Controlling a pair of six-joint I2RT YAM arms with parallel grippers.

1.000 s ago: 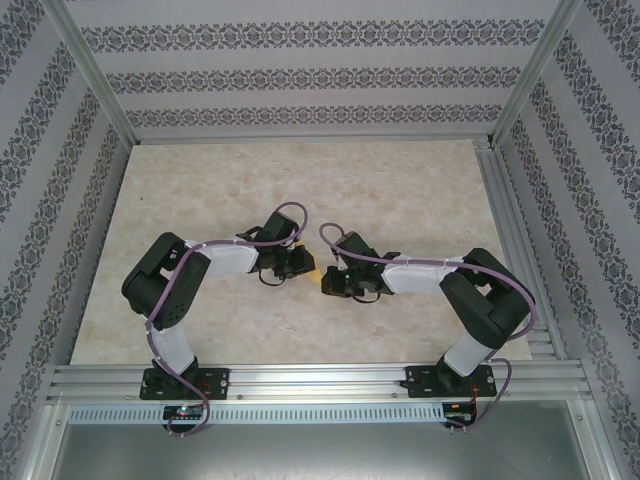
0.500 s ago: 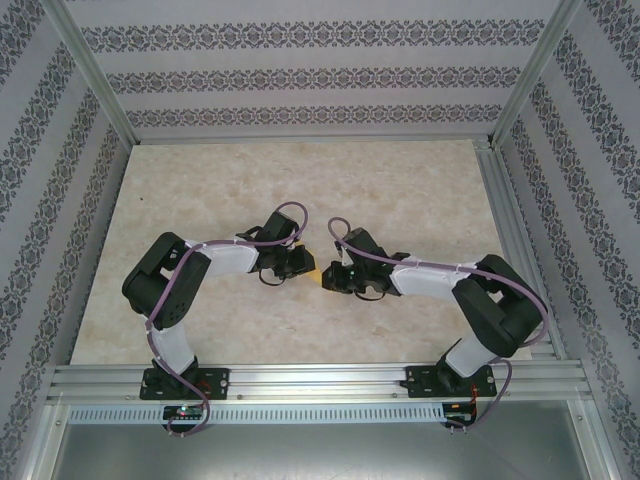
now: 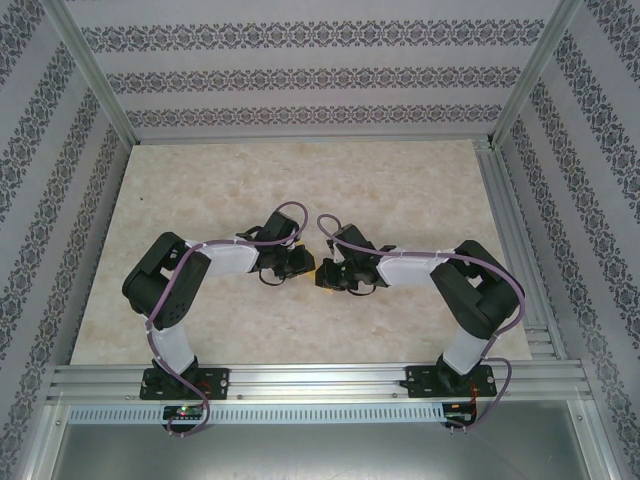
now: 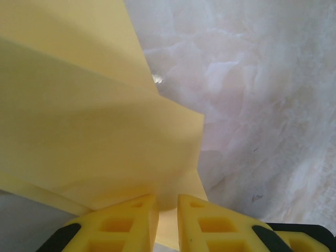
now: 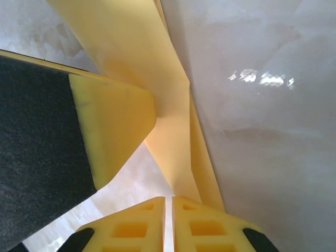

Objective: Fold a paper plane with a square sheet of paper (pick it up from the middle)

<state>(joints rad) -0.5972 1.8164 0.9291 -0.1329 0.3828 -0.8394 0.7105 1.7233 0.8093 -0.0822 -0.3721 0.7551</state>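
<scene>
The left end effector [image 4: 168,223] is closed on the folded yellow paper sheet [image 4: 94,131], which fans toward the upper left, with the desk [image 4: 262,105] at right. The right end effector [image 5: 169,220] is against the same sheet's narrow fold, whose long axis runs up-left. Both arms are equally near.

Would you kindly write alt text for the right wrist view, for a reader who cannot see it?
The right gripper, shut, is against folded yellow paper that runs up the frame. The left gripper's yellow-and-black finger meets the paper from the left, over a pale marbled table.
</scene>
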